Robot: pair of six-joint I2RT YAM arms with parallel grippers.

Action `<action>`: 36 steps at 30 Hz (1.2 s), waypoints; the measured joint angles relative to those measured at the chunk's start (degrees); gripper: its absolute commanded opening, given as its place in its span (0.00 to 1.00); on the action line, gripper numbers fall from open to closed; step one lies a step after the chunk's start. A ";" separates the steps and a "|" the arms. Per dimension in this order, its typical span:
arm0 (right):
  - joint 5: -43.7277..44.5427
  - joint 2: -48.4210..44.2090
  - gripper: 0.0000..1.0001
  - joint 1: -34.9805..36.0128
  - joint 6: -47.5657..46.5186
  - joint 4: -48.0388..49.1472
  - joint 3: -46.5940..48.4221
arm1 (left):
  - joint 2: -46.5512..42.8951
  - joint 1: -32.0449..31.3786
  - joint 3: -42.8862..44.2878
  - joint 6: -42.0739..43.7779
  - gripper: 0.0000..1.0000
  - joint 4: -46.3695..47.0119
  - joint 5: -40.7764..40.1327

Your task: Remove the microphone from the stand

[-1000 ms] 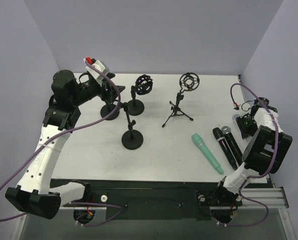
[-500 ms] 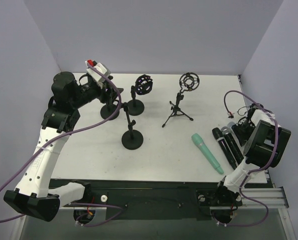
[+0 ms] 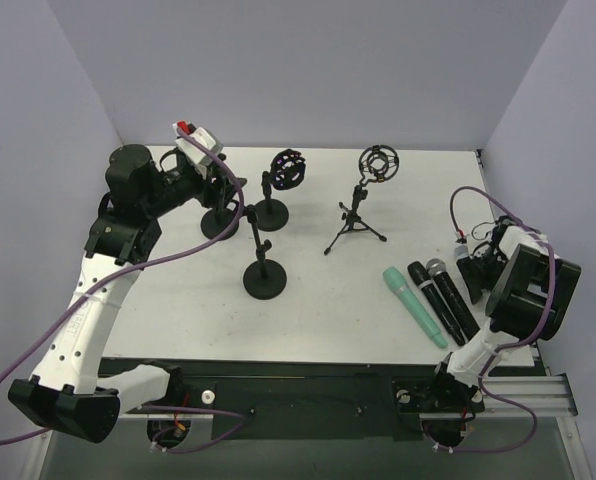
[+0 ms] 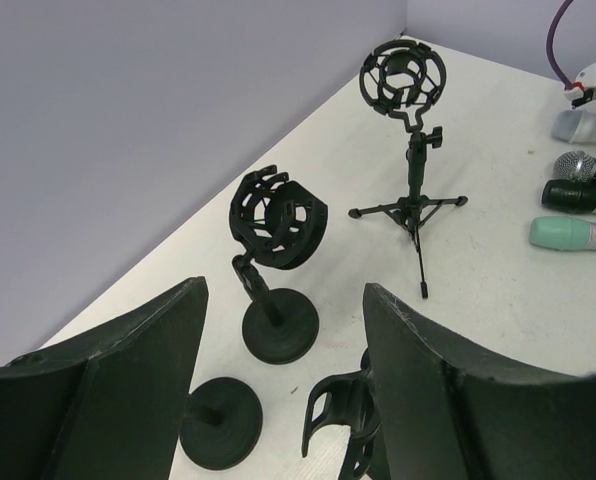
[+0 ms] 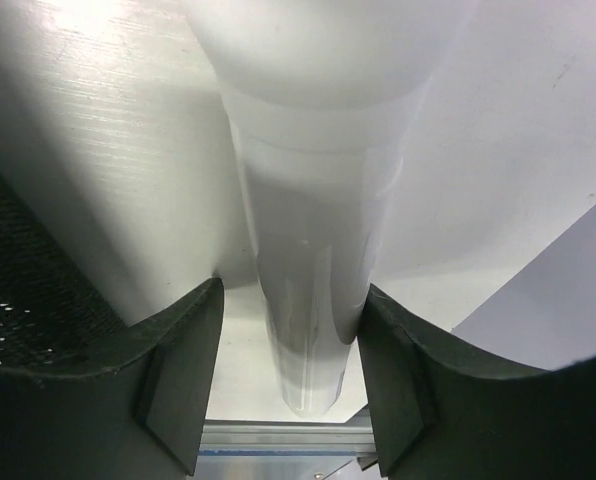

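Left pincer (image 4: 283, 320) released, right pincer (image 5: 290, 300) straddling white microphone (image 5: 313, 180), cannot tell if grasping

Jaws apart; round-base stand (image 4: 278, 335) between; tripod stand (image 4: 411, 190) beyond; microphones (image 4: 576, 232) right.

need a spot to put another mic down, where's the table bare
Bare: the front centre, between the front round-base stand and teal microphone; also back right, beyond the tripod stand. Crowded: the left-back stands and the black microphones at right.
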 measured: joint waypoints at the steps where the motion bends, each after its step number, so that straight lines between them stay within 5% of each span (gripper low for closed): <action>1: 0.04 -0.07 0.51 0.00 0.22 -0.11 0.00 | -0.02 0.00 -0.31 0.04 0.74 -0.04 -0.02; 11: -0.52 -6.64 0.52 -0.02 3.63 -6.58 3.32 | -4.72 0.02 -7.48 4.66 0.78 -1.53 -1.88; 21: -11.74 -19.82 0.56 1.31 10.27 -14.23 10.99 | -10.03 2.99 -6.32 11.34 0.80 -7.08 -0.76; 30: -22.97 -24.87 0.57 21.31 14.10 -15.15 18.05 | -5.07 3.15 -5.42 6.10 0.72 -7.89 8.70; 36: -27.21 -24.24 0.57 33.51 17.88 -13.46 25.42 | 6.75 3.10 6.86 9.60 0.70 -16.76 16.33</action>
